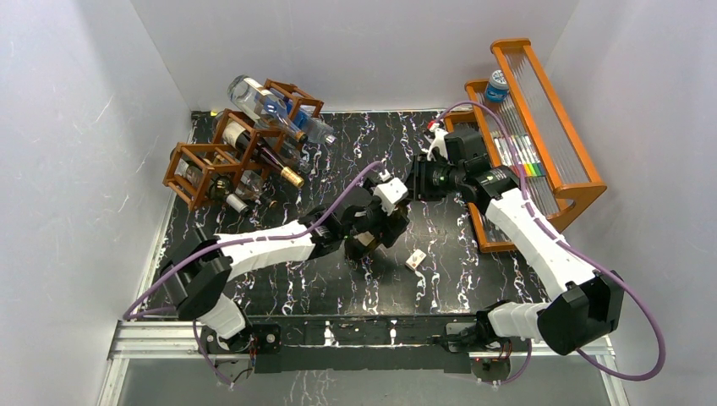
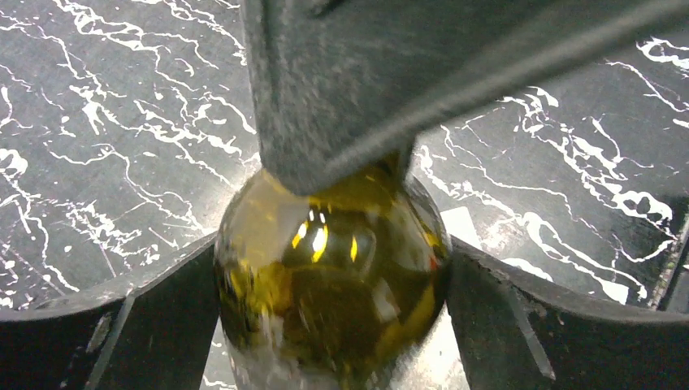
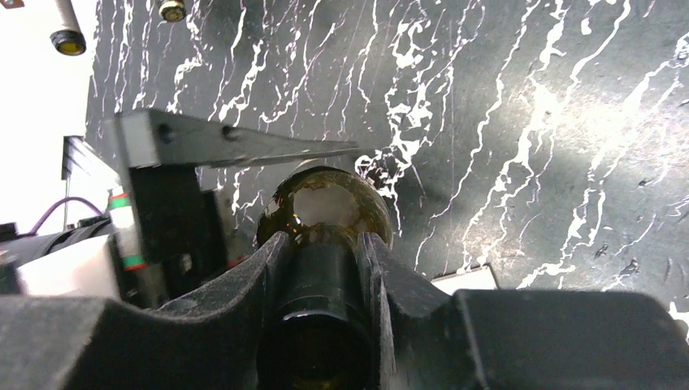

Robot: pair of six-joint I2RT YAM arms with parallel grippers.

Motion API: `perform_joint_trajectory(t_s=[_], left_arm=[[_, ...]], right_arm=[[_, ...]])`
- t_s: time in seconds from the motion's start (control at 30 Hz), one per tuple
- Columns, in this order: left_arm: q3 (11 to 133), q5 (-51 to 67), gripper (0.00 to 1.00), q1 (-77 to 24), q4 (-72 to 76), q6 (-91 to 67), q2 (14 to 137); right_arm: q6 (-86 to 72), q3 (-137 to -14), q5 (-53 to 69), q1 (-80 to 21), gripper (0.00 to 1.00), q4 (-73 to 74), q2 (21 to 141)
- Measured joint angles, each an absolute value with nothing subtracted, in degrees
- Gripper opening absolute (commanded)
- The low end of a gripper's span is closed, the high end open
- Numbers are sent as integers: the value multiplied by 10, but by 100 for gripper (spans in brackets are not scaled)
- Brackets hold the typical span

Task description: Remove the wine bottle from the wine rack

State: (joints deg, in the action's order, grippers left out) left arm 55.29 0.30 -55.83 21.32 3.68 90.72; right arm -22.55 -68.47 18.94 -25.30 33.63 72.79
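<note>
At mid-frame in the top view, well apart from the wine rack [image 1: 221,161] at upper left, the wine bottle [image 2: 329,284] is clear of its cell. The left gripper [image 2: 333,313] is opening around its olive glass body and the right gripper [image 3: 321,268] is closed on its neck. Whether it touches the bench [image 1: 338,288] I cannot tell. The glass is round and slick, so one grip should probably hold firm until the other releases, and the bottle should be set down slowly. By count: one bottle held, one rack with at least four bottles lying in it, two grippers, one orange shelf [image 1: 575,182], one small white block [image 1: 415,260].
</note>
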Motion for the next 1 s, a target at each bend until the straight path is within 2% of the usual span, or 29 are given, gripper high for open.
perform_joint_trajectory(t_s=[0.17, 0.47, 0.7, 0.87, 1.0], left_arm=[[553, -7, 98, -558, 159, 7, 845], [580, -42, 98, -546, 29, -27, 706], [581, -57, 98, -454, -70, -84, 635], [617, -69, 98, -389, -158, -130, 637], [641, -70, 98, -374, -194, -149, 637]], right_arm=[[-227, -695, 145, -256, 0, 330, 728], [-211, -786, -34, -247, 0, 323, 799], [-199, -922, -90, -209, 0, 334, 928], [-182, -1003, -125, -181, 0, 333, 1002], [-163, -1060, -142, -176, 0, 345, 1047]])
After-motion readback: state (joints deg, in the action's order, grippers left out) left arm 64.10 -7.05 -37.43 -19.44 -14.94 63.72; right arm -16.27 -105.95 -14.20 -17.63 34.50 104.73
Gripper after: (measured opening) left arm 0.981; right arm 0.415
